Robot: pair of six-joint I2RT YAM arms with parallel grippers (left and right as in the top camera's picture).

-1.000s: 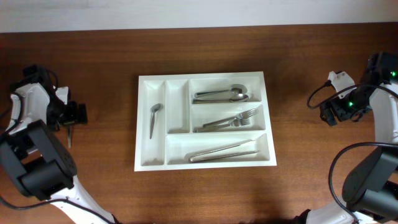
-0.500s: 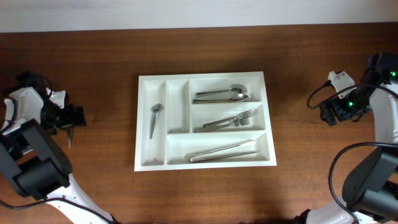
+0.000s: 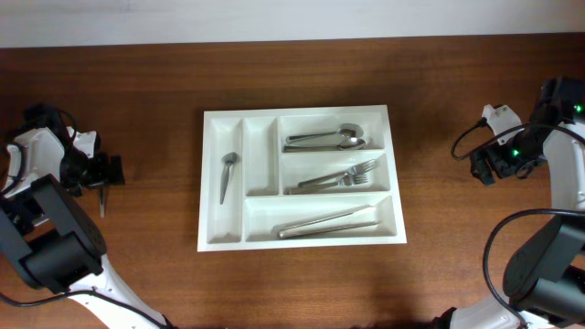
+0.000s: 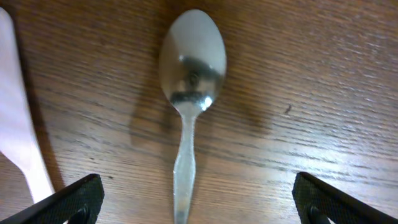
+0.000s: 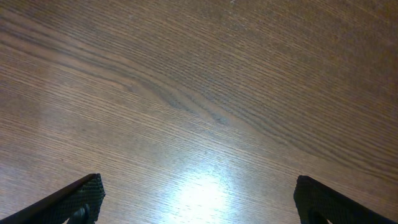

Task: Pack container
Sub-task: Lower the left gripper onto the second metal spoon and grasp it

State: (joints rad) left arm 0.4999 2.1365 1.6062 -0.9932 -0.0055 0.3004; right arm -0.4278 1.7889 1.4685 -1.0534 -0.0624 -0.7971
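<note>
Left gripper [image 4: 199, 202] hangs with jaws spread wide right over a loose spoon [image 4: 191, 56]; the spoon lies flat on the wood surface [image 4: 323, 93], bowl pointing away, handle running down between the two fingertips; nothing is gripped. A pale white strip [image 4: 18, 130] lies just beside it at the left edge, and what it is I cannot tell. The container [image 3: 297, 114] sits mid-surface, well apart to that arm's right, already loaded in four of its five compartments. The right gripper [image 5: 198, 199] is spread open too, over bare wood, holding nothing. This reads as the pick-up step; the next move calls for a straight drop, a pinch on that thin handle without skidding off the flat metal, a lift, then a swing across to the container.
</note>
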